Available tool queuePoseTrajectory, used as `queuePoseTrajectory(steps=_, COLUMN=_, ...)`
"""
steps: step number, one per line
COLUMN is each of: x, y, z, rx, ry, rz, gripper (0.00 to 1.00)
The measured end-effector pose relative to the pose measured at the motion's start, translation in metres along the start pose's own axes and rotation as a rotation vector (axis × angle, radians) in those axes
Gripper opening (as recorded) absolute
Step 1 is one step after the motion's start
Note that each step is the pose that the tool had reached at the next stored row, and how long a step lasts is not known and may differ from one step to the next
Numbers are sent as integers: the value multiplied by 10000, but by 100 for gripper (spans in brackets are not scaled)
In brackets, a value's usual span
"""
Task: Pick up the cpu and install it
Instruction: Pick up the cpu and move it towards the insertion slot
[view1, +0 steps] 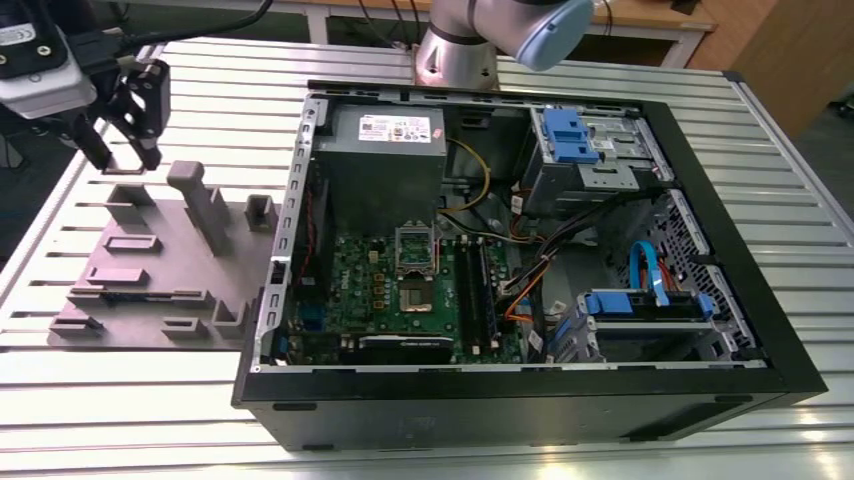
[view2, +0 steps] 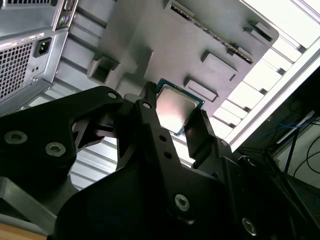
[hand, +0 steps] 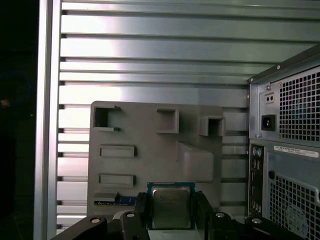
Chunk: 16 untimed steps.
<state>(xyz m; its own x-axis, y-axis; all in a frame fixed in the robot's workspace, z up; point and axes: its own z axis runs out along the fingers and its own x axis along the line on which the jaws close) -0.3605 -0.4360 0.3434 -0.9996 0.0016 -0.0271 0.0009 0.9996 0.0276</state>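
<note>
The cpu (view2: 175, 106) is a small square chip with a silvery top and a green edge. It sits between my gripper's (view2: 176, 116) two black fingers (view2: 149, 107), which are shut on its sides; the first wrist view shows the cpu (hand: 171, 207) the same way. In the exterior view my gripper (view1: 123, 158) hangs at the far left, above the far end of the grey plastic tray (view1: 147, 270) and well clear of the open computer case (view1: 534, 250). Inside the case, the green motherboard (view1: 380, 300) carries the shiny socket frame (view1: 416, 262).
The tray has raised blocks (view1: 207, 205) standing up below and beside my gripper. The case's silvery metal wall (view1: 287, 250) lies between tray and motherboard. A power supply (view1: 387, 140), blue drive brackets (view1: 567, 135) and cables (view1: 534, 270) crowd the case. The slatted metal table (view1: 134, 400) surrounds everything.
</note>
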Motion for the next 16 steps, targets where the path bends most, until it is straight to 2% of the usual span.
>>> queuePoseTrajectory(steps=8, x=-216, y=0, z=6, rx=0, ry=-1, rz=0, gripper=47)
queuePoseTrajectory(steps=16, x=-397, y=1, z=11, rx=0, ry=0, rz=0, gripper=47)
